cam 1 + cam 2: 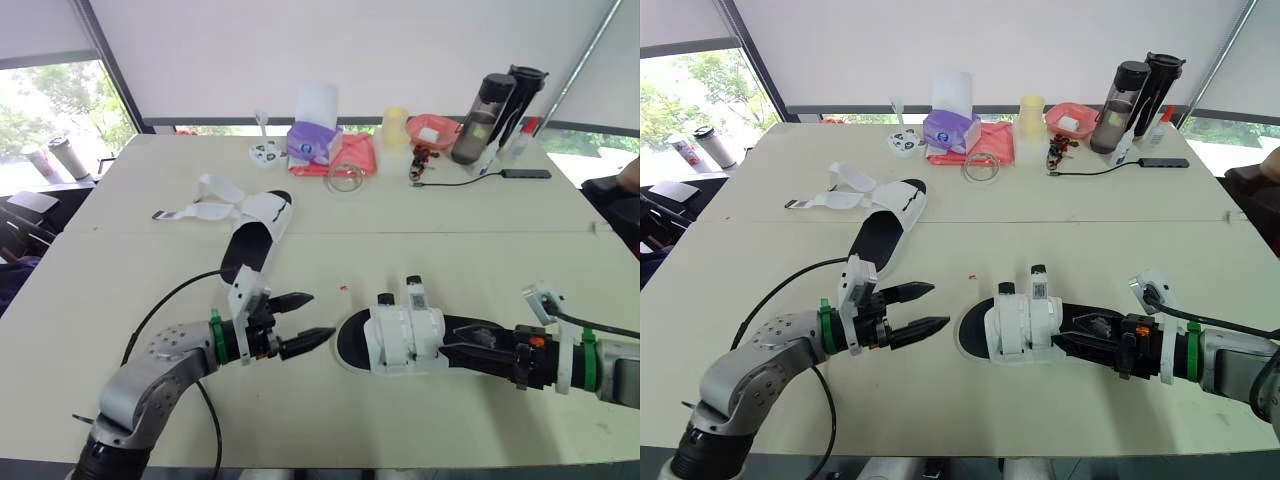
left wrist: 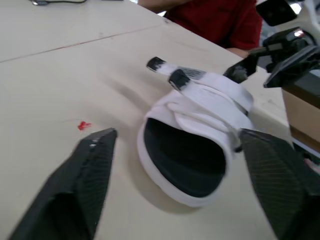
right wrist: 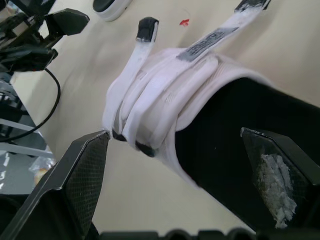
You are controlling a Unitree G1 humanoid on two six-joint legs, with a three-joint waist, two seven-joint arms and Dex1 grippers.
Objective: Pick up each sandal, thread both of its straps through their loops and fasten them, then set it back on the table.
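Sandal handling looks easy on weight and awkward on shape: the near sandal [image 1: 400, 340] seems a light moulded sole, stiff enough to lift by one end, while its white straps [image 1: 408, 325] are soft and floppy and would likely slip or fold if pinched at their free tips. The firmer place to take hold is probably the sole edge or the bare black heel, leaving the black-tipped strap ends [image 1: 413, 283] free. It lies flat on the table [image 1: 450, 220] between the two grippers, with its long axis running across the robot's front, the strapped toe end toward the left and the heel toward the right. The right gripper [image 1: 1085, 335] has its fingers spread wide over the heel part, one to each side of the footbed, not closed on it. The left gripper [image 1: 318, 317] is also spread and empty, near the toe end but apart from it. The far sandal [image 1: 255, 235] lies well apart on the left, angled away from the robot, its loose straps [image 1: 205, 210] splayed flat beside it.
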